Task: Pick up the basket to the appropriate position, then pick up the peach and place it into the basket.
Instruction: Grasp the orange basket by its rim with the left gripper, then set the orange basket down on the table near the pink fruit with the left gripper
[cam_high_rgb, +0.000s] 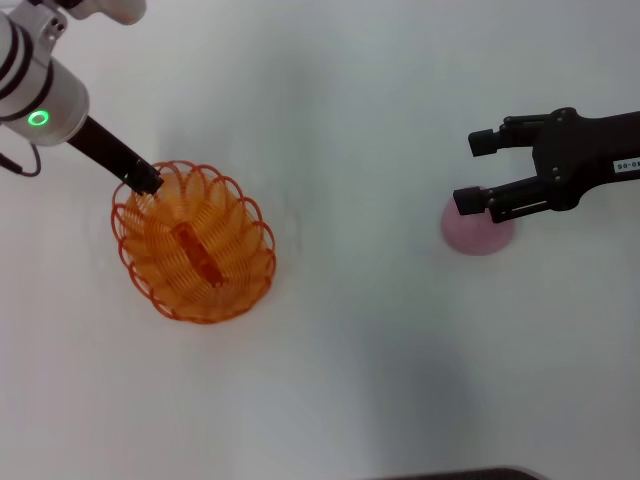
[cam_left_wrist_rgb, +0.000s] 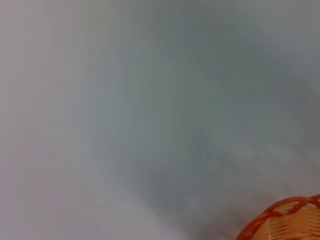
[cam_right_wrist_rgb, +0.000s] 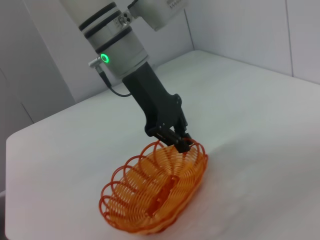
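Note:
The orange wire basket (cam_high_rgb: 195, 245) sits on the white table at the left, its far rim pinched by my left gripper (cam_high_rgb: 145, 180). In the right wrist view the left gripper (cam_right_wrist_rgb: 182, 143) is shut on the rim of the basket (cam_right_wrist_rgb: 155, 192). A piece of the basket's rim (cam_left_wrist_rgb: 285, 220) shows in the left wrist view. The pale-pink peach (cam_high_rgb: 480, 232) lies on the table at the right. My right gripper (cam_high_rgb: 478, 172) is open just above it, its near finger overlapping the peach's top edge.
The white table (cam_high_rgb: 350, 330) spreads between basket and peach. A dark strip (cam_high_rgb: 450, 474) runs along the near edge. In the right wrist view the table's edge (cam_right_wrist_rgb: 7, 150) and white walls stand behind the left arm.

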